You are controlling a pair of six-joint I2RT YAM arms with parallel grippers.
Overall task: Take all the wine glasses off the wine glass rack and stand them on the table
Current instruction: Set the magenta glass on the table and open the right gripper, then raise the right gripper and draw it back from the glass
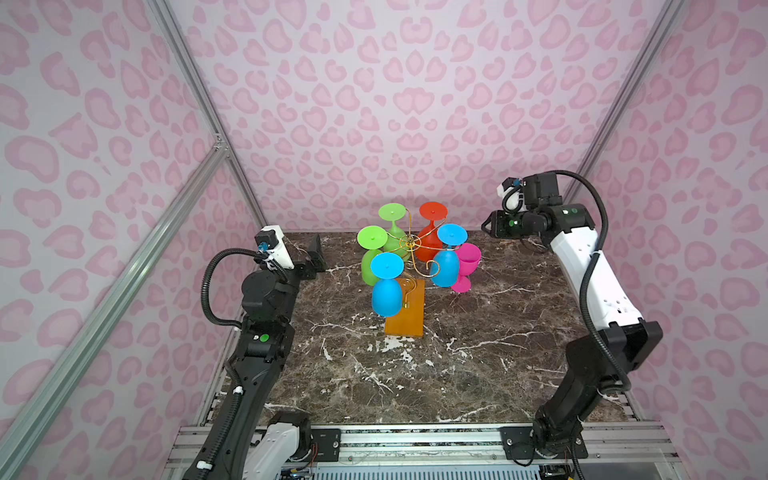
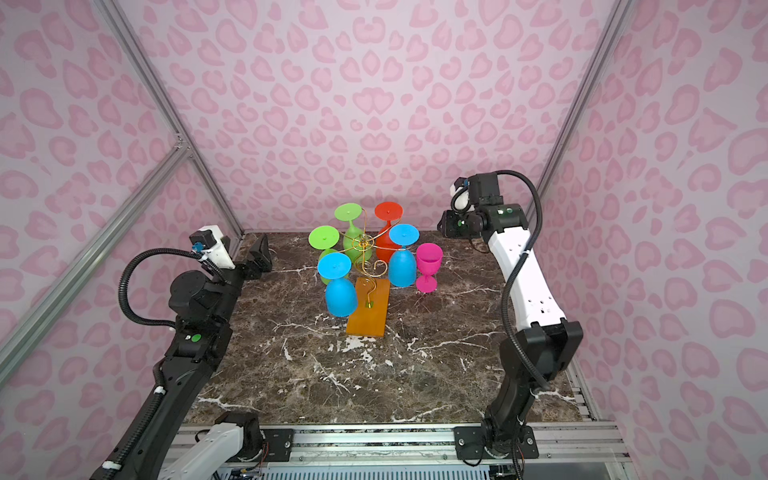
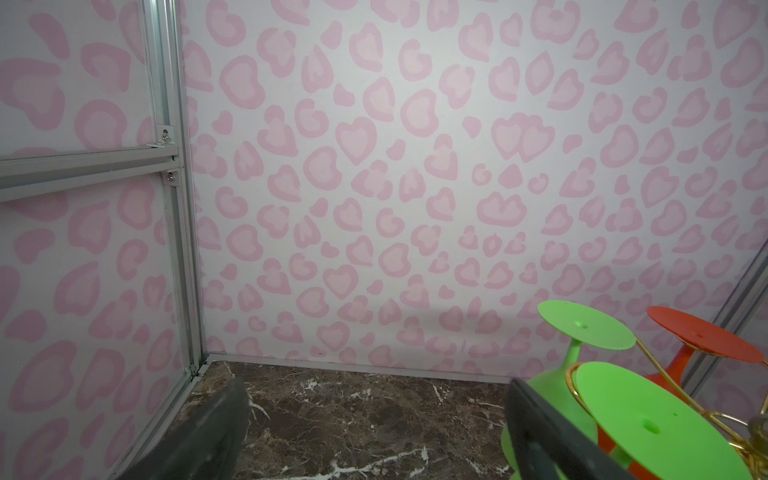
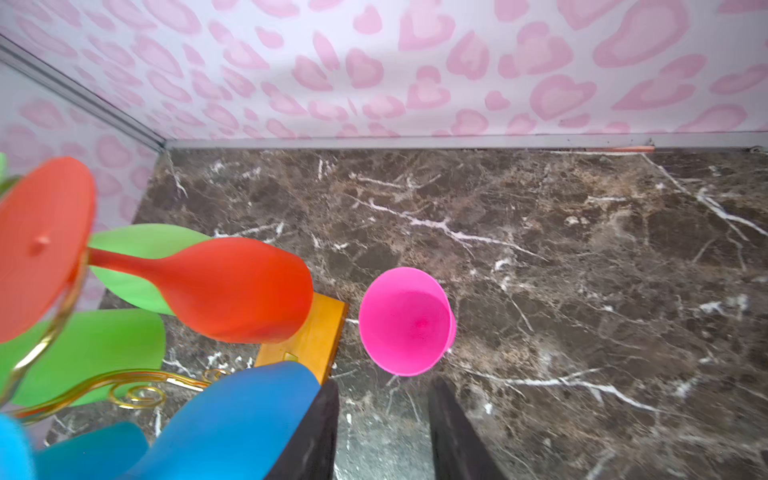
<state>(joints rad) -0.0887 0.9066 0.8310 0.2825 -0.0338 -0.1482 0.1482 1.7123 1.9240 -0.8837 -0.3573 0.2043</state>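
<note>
Pink glass (image 4: 405,322) stands upright on the table (image 4: 582,249) just beside the rack (image 1: 405,316) base, with the right gripper (image 4: 384,386) partly open, empty and apparently clear of it, and the left gripper (image 3: 374,386) wide open, empty, near the green glasses (image 3: 648,424).

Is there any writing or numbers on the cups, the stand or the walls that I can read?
No text here can be read.
The pink wine glass is plain, with no writing.
The wine glass rack has a plain wooden base and no label.
The wall has only pink heart spots.
The left arm has a green dot and a tiny white mark, too small to read.
</note>
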